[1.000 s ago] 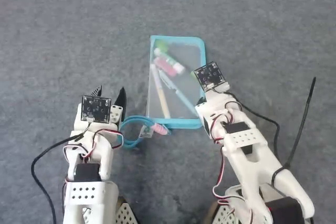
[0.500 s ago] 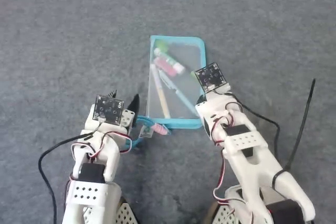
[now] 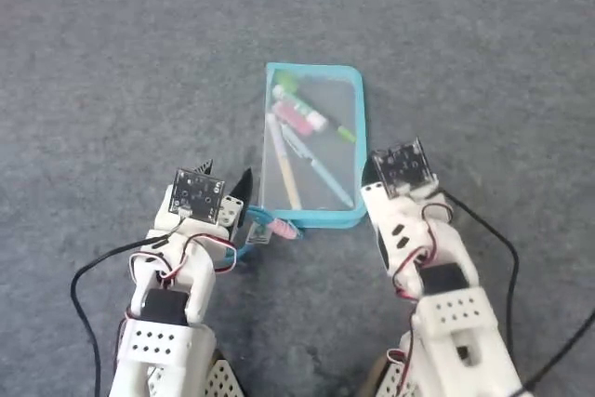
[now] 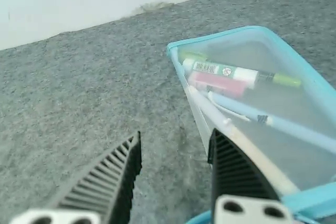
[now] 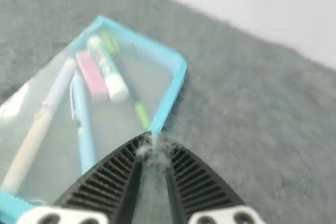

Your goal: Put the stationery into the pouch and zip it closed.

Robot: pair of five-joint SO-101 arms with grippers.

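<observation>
The stationery [image 3: 296,118] already lies inside the pouch [image 3: 316,221]: a pen [image 3: 321,172], a pencil [image 3: 285,169] and a marker [image 4: 236,73] show through its clear wall, and nothing lies loose on the counter [image 3: 112,90]. So the filling looks done and the step in hand is judged to be the zipping.

The left jaws are released and partly open, with bare counter between them. The pouch's long side runs just past one jaw tip, outside the gap, and the rest of the pouch stretches away ahead of the jaws. Its near end, with a pink tag [image 3: 284,228] and a blue strap [image 3: 237,241], sits just beside and slightly behind these jaws.

The right jaws are clenched, their tips meeting by the pouch's blue rim on the opposite long side. The rim runs straight ahead beyond the tips to the far corner. Whether they nip the rim, or touch it at all, cannot be told.

The pink tag is probably the zip pull, though that is a guess. If so, the next move calls for the left jaws to shift sideways until the tag lies within the gap and then close on it. The right jaws would then need to hold the rim steady, so the pouch does not slide over the counter as the pull is drawn along.
</observation>
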